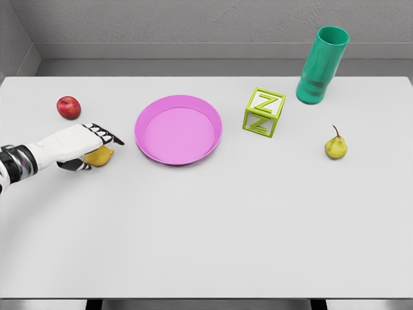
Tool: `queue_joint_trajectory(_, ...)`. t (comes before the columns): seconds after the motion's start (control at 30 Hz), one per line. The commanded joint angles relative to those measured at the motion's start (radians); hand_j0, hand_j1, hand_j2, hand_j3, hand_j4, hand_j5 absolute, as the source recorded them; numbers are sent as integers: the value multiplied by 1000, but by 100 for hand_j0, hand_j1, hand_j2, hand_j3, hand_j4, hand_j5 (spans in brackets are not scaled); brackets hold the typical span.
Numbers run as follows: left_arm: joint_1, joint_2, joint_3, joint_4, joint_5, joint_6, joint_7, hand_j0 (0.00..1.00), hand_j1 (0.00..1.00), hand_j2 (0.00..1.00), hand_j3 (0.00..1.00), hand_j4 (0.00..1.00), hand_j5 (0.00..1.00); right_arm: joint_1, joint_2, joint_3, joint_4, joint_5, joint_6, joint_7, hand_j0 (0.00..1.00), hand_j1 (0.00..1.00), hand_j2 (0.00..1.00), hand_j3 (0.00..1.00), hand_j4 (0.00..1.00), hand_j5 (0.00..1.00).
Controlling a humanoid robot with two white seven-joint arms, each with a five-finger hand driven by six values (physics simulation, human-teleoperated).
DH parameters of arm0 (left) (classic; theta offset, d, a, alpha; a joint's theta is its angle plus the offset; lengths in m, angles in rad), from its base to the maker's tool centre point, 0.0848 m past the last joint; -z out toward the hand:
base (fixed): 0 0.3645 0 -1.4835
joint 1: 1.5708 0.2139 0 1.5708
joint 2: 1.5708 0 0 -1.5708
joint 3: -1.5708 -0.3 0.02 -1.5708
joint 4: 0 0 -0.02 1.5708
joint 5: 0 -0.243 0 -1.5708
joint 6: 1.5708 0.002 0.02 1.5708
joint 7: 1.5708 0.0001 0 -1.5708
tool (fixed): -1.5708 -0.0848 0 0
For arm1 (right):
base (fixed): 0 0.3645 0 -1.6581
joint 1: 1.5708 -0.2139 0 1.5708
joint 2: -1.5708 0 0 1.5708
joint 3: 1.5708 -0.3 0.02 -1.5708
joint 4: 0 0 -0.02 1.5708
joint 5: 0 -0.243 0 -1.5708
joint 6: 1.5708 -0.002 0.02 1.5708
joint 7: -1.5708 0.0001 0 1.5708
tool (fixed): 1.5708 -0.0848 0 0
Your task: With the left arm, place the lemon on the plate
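Note:
A yellow lemon point(101, 156) lies on the white table, left of the pink plate point(178, 129). My left hand point(89, 143) comes in from the left edge and sits over the lemon, covering its upper left part. The fingers point(106, 134) stretch toward the plate above the fruit and the thumb sits low at the lemon's left side. The hand does not look closed around the lemon. The plate holds nothing. My right arm is out of view.
A red apple point(68, 107) sits just behind the left hand. Right of the plate stands a green letter cube point(264, 112), with a green cup point(321, 64) behind it and a pear point(335, 146) at the right.

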Motion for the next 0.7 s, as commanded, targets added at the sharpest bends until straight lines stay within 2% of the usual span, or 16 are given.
queue_joint_trajectory(0.0,0,2,0,-2,2,3,0,80,80,80,80,80,80,0,0,0,0,0,0,0,100,100,100,100,100,100)
queue_joint_trajectory(0.6,-9,13,-27,10,-55,3,0,78,78,78,78,78,78,0,0,0,0,0,0,0,100,100,100,100,100,100)
queue_joint_trajectory(0.67,-9,13,-29,10,-55,3,0,73,73,73,73,73,73,0,0,0,0,0,0,0,100,100,100,100,100,100)
